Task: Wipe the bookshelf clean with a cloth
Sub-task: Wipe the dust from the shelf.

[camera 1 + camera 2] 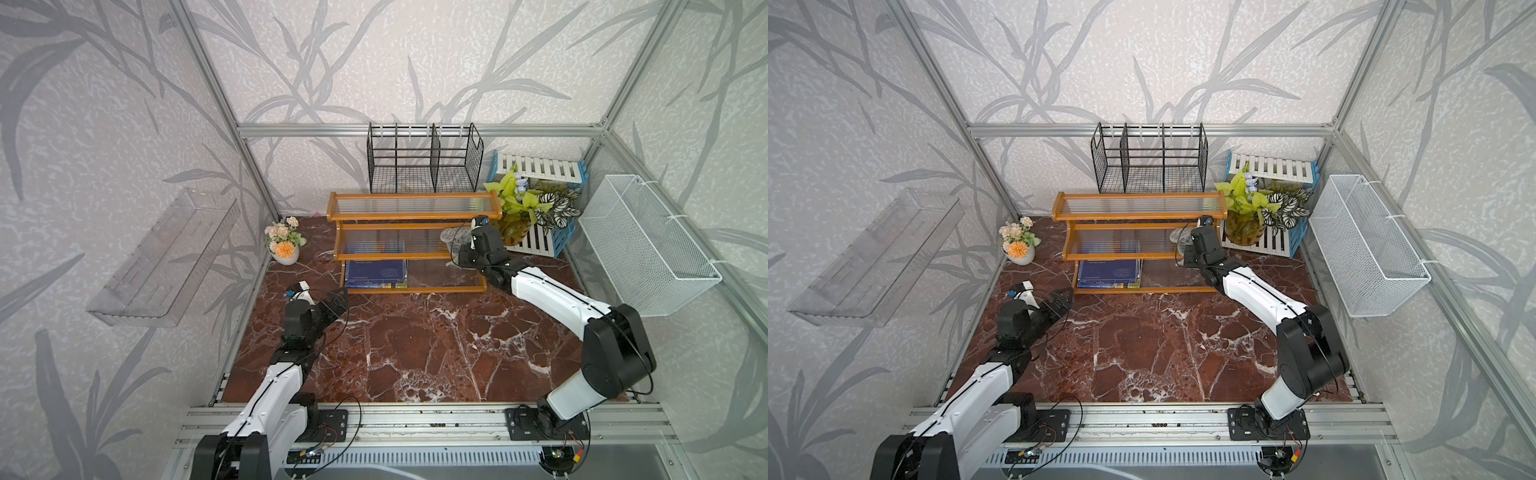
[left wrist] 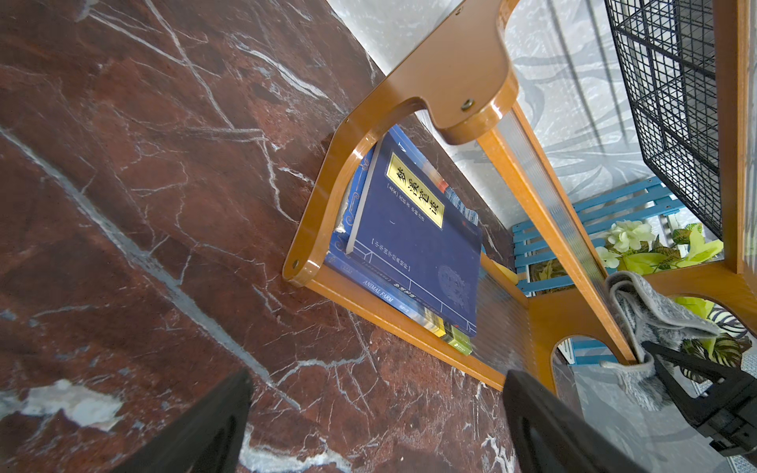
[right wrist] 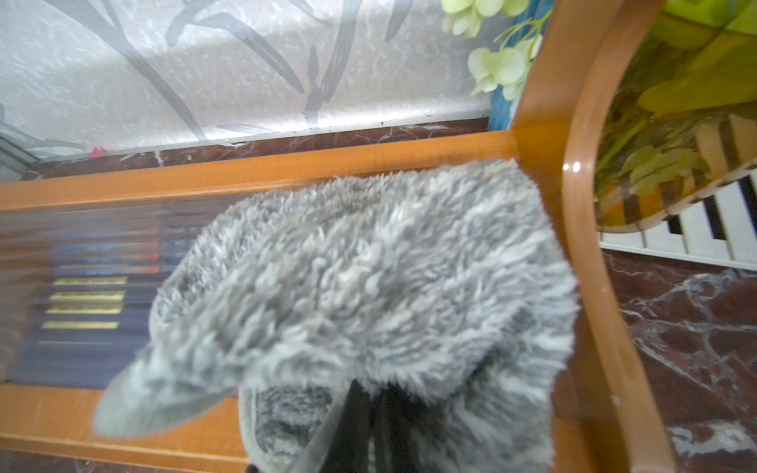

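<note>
The bookshelf (image 1: 411,217) (image 1: 1138,216), orange-brown wood with ribbed clear panels, stands at the back of the marble table. A fluffy grey cloth (image 1: 451,237) (image 1: 1177,240) (image 3: 368,278) lies on the middle tier's right end, against the side frame. My right gripper (image 1: 460,251) (image 3: 370,413) is shut on the cloth's near edge, and its black fingers are pinched together in the pile. The left wrist view shows the same grip, with the cloth (image 2: 651,311) bunched at the fingertips. My left gripper (image 1: 343,301) (image 1: 1067,297) (image 2: 377,376) hangs open over bare marble, just off the shelf's front left corner.
Blue books (image 1: 376,274) (image 2: 413,245) are stacked on the bottom tier's left side. A black wire rack (image 1: 424,162) stands behind the shelf. A flower pot (image 1: 284,243) is at its left. A plant vase (image 1: 515,208) and slatted crates (image 1: 540,243) crowd its right. A white wire basket (image 1: 648,245) hangs on the right wall.
</note>
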`<state>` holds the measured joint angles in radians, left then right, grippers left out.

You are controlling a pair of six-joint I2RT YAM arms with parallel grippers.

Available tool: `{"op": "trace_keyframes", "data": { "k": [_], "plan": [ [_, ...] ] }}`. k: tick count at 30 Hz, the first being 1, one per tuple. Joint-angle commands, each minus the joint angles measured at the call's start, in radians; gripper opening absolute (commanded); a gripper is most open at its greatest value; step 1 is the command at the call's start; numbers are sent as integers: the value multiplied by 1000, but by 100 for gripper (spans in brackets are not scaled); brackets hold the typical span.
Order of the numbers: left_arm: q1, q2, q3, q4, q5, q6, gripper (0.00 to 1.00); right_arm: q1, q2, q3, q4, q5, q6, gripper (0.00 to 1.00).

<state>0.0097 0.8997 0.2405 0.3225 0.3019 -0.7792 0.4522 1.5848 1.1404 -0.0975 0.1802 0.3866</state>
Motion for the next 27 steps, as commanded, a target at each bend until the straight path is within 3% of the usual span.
{"op": "trace_keyframes", "data": {
  "k": [1, 7, 16, 21, 27],
  "plan": [
    [6, -10, 31, 10, 4, 0, 100, 17, -99, -41, 30, -113, -40, 0],
    [6, -9, 38, 7, -4, 4, 100, 136, -278, -142, 145, -55, -237, 0],
    [7, -20, 46, -4, -15, 8, 100, 272, -475, -207, 225, -113, -409, 0],
    [7, -21, 47, -1, -21, 5, 100, 333, -431, -75, 241, -155, -407, 0],
    [8, -27, 58, -12, -22, 10, 100, 374, -241, 178, 232, -154, -362, 0]
  ]
}}
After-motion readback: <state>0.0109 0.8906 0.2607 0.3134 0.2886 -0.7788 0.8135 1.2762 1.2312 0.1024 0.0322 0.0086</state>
